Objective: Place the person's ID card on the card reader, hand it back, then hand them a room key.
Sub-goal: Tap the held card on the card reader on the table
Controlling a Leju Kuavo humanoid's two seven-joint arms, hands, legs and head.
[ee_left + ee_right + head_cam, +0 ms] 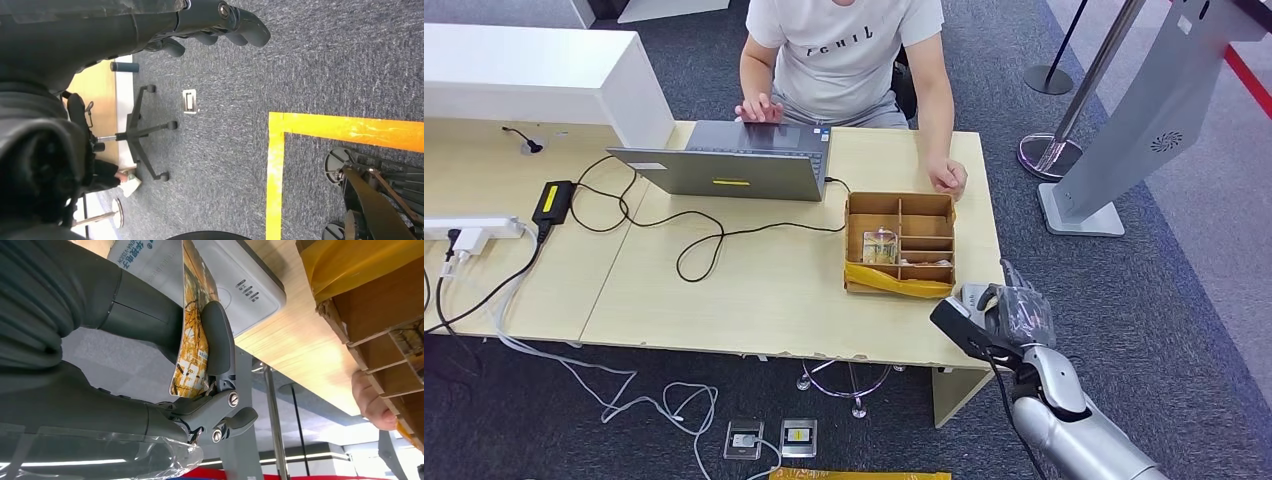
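My right hand hovers at the table's front right corner, just over the white card reader. In the right wrist view it pinches a yellow-patterned card between thumb and fingers, standing on edge above the grey-white card reader. A brown divided box holding cards sits just beyond the reader. The person sits at the far side, one hand resting on the table by the box. My left hand hangs over the carpet with its fingers loosely apart and nothing in them.
A laptop with cables stands mid-table, with a power strip at the left. A grey kiosk stand and stanchion base lie to the right of the table. An office chair base shows on the carpet.
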